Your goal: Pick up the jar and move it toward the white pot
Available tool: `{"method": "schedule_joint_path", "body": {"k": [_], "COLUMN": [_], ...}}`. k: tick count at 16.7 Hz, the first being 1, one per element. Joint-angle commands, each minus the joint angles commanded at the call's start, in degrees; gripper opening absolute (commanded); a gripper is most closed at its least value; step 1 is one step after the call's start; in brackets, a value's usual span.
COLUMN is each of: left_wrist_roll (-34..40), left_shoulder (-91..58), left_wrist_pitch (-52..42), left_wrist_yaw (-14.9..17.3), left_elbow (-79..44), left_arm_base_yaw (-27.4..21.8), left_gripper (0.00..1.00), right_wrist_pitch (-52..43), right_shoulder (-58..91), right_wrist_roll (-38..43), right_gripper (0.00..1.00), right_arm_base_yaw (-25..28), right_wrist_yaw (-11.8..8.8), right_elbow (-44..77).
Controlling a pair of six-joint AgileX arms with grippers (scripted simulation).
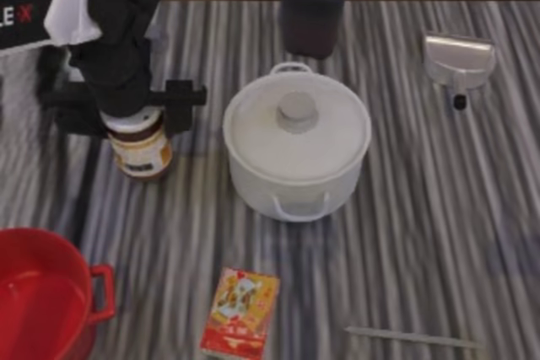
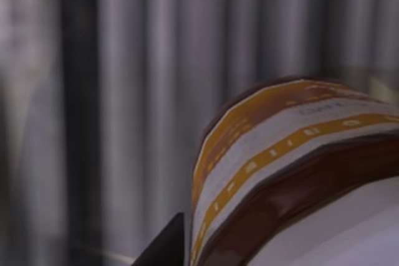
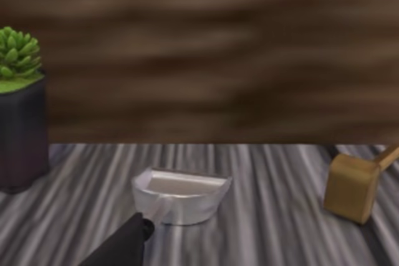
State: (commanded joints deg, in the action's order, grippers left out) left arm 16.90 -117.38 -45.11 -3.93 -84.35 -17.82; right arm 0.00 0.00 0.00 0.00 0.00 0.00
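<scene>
Red pot (image 1: 38, 297) sits at the counter's (image 1: 439, 208) near left corner. Farther back, the left gripper (image 1: 135, 120) pinches the jar (image 1: 139, 147) with its fingers, left of the white pot (image 1: 297, 153) and apart from it.

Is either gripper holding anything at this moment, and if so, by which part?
The left gripper sits over the jar at its white lid end, apparently gripping it there; finger contact is not visible. The right gripper is out of view.
</scene>
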Motion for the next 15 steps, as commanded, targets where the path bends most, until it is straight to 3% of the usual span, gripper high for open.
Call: {"method": "schedule_joint_path", "body": {"k": [6, 15], "left_wrist_roll": [-0.13, -0.13], "left_shoulder": [-1.72, -1.72], "left_wrist_pitch": [3.03, 3.03], "left_wrist_yaw": [0.0, 0.0], "left_elbow": [1.67, 1.67], "left_arm_base_yaw": [0.02, 0.02], "left_gripper": [0.0, 0.68], "right_wrist_pitch": [0.0, 0.0], "right_shoulder": [0.0, 0.0], "right_wrist_roll": [0.0, 0.0], "right_gripper": [1.0, 1.0], "right_arm_base_yaw": [0.0, 0.0], "right_wrist_yaw": [0.0, 0.0], "right_elbow": [0.0, 0.0]}}
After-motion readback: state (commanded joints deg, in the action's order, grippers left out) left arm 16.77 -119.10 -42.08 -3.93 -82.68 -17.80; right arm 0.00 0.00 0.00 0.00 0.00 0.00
